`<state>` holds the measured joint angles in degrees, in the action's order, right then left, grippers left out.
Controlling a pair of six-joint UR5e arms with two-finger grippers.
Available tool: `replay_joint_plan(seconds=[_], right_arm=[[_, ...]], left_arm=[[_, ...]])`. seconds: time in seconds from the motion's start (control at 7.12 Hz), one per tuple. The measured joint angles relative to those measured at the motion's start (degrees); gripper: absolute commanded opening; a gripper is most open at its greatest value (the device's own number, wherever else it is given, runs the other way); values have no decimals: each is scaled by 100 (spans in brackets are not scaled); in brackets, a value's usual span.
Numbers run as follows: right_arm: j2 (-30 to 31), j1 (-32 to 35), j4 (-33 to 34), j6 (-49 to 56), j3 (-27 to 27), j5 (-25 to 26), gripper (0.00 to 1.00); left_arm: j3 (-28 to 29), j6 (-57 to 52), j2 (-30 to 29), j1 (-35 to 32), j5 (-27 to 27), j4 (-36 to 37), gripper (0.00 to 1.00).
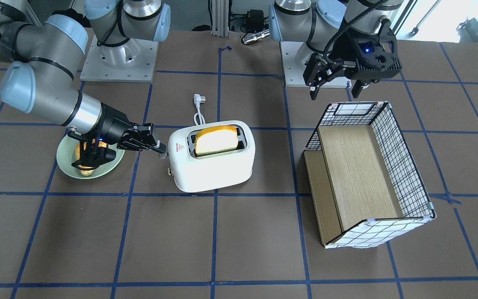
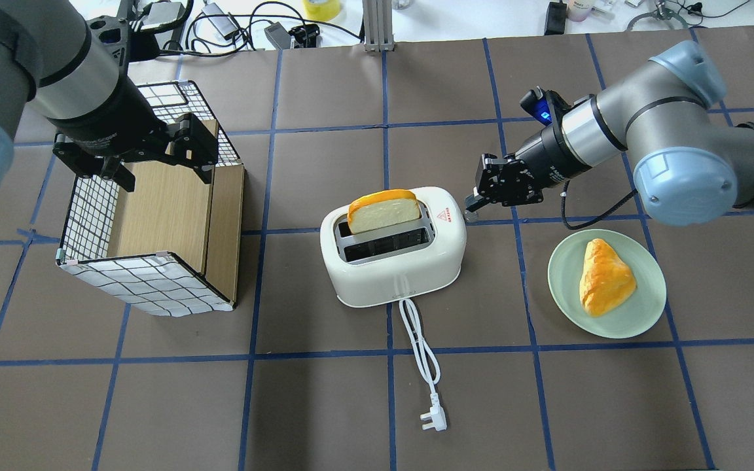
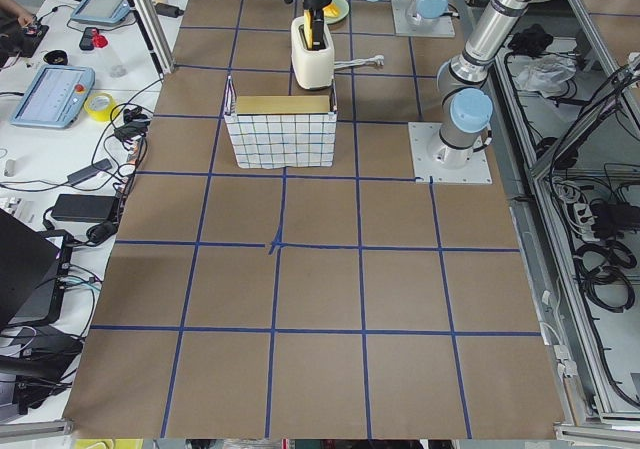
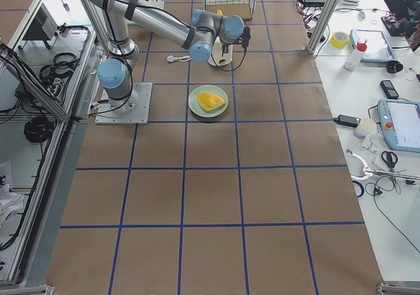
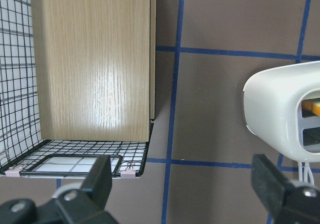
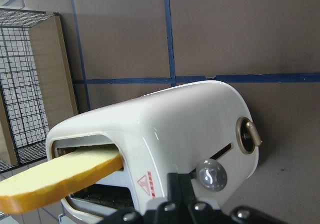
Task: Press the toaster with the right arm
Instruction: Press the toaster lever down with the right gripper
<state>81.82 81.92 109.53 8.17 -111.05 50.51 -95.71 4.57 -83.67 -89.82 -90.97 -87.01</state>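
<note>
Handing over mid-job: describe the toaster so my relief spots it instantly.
Look to the middle of the brown, blue-taped table. The toaster stands there between the wire basket and the green plate. It is the only white rounded thing, with a bread slice sticking out.

One white toaster sits on the worktop, with two slots and one slice of bread in it. There's one green plate carrying one pastry, one wire basket, and one white cord ending in one plug. Two arms reach in, the right arm and the left arm, with one claw each: right claw, left claw.
</note>
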Motion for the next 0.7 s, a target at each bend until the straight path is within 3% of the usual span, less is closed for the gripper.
replay_joint_plan(seconds=[0.7], right_arm=[[-197,4,211,7,-53,8,0]], left_arm=[[0,0,-1,0,0,0,100]])
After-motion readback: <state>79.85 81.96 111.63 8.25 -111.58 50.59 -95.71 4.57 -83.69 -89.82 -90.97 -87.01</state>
